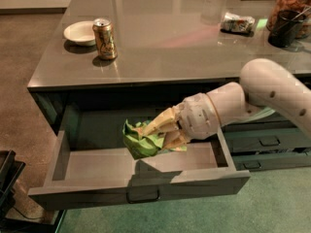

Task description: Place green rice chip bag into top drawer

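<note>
End effector in top drawer, green rice chip bag between fingers

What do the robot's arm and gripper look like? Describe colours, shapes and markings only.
The arm is a smooth, rounded off-white shell with small dark dots on its upper link. A rounded wrist leads to the gripper, at the green rice chip bag over the top drawer; its fingers are tan-yellow and tapered. No cables show.
</note>
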You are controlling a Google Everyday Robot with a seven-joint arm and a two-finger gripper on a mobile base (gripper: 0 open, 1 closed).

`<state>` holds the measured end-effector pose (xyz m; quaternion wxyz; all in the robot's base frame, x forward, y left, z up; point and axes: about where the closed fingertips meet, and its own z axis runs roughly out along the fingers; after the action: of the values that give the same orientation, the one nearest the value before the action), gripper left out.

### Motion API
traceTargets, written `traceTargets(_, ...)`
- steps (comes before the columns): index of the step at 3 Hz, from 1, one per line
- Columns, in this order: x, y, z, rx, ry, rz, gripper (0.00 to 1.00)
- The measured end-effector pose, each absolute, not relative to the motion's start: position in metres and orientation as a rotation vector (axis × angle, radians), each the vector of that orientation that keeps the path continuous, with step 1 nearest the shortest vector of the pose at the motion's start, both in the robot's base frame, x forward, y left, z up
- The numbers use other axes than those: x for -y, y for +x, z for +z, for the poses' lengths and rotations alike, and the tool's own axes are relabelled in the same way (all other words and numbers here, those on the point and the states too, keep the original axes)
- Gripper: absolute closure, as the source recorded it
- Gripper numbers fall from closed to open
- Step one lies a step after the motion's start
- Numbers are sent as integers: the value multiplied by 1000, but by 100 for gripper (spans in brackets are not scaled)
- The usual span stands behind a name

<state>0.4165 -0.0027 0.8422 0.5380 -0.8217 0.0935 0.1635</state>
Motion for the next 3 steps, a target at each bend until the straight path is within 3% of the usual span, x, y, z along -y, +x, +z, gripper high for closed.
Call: traceTargets(3, -38, 448, 752, 158, -2201, 225, 100)
